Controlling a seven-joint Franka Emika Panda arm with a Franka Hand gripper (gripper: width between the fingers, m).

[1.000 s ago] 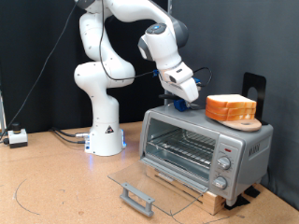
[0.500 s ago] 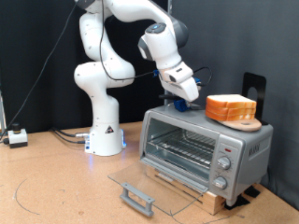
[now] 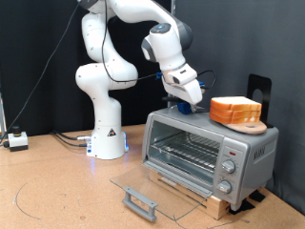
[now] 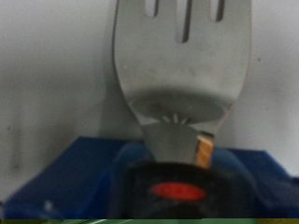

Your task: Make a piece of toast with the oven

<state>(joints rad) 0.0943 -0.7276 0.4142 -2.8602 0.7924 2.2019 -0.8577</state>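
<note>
- The claw (image 3: 188, 103) hangs just above the oven's roof, towards the far left part of it. In the wrist view a metal spatula (image 4: 182, 70) with slots stands right in front of the camera, with a blue holder (image 4: 149, 182) under it. I cannot tell if the claw is open or closed, nor if it grips the spatula.
- To the right on the roof sits a stack of bread slices (image 3: 235, 110) on a small wooden board (image 3: 250, 125). A single piece of toast I cannot make out apart from this stack.
- Bread of this kind is, I judge, light, soft and easy to crush or tear, so support from below looks safer than a pinch at the crust.
- The oven (image 3: 205, 153) stands on the worktop (image 3: 57, 191), its glass door (image 3: 143, 186) folded down open and the wire rack bare.
</note>
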